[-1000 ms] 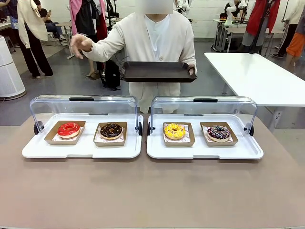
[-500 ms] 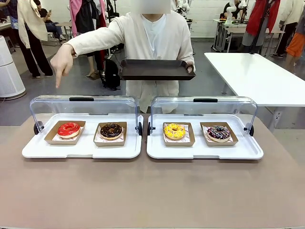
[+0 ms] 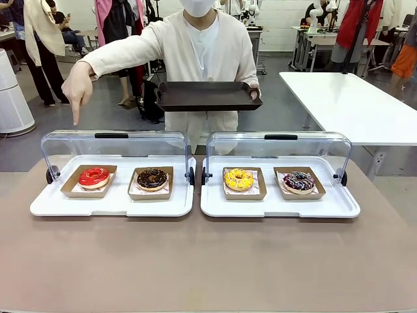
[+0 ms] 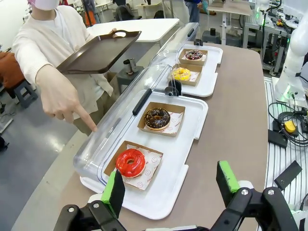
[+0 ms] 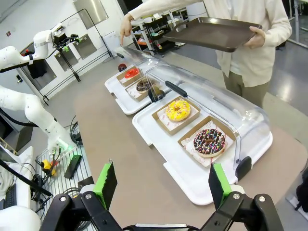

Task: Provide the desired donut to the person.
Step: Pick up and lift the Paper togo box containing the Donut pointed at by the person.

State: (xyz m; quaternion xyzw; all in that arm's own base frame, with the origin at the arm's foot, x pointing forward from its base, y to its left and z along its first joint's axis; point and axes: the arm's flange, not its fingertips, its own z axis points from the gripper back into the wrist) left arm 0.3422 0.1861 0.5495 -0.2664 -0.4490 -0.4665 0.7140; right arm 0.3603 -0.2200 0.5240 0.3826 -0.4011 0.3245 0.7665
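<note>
The left gripper (image 4: 171, 185) hangs over the brown table (image 3: 208, 261), on the near side of the red donut (image 3: 94, 177). Its two green pads are far apart and it holds nothing. The right gripper (image 5: 161, 185) is well off to the right of the red donut, also on the near side. It is wide open too, with nothing in it.

The red donut sits in a small cardboard box on a white tray (image 3: 111, 207). Just to the right of the red donut, on the same tray, is a chocolate donut (image 3: 152, 178). Farther right, on a second white tray (image 3: 280, 210), are a yellow donut (image 3: 238, 179) and a sprinkle donut (image 3: 299, 182) (the one farthest from the red donut). Each has its own little box. Behind the red donut a clear lid (image 3: 114, 147) stands tipped open. A second clear lid (image 3: 280, 147) stands open the same way, off to the right.

Past the lids, the person (image 3: 202, 52) stands at the far side of the table. The pointing hand (image 3: 78, 85) aims one finger straight down, just behind the red donut and close to the clear lid. I cannot tell if it touches the lid. The other hand (image 3: 255, 93) holds a dark tray (image 3: 208, 96) flat, behind and to the right of the red donut.
</note>
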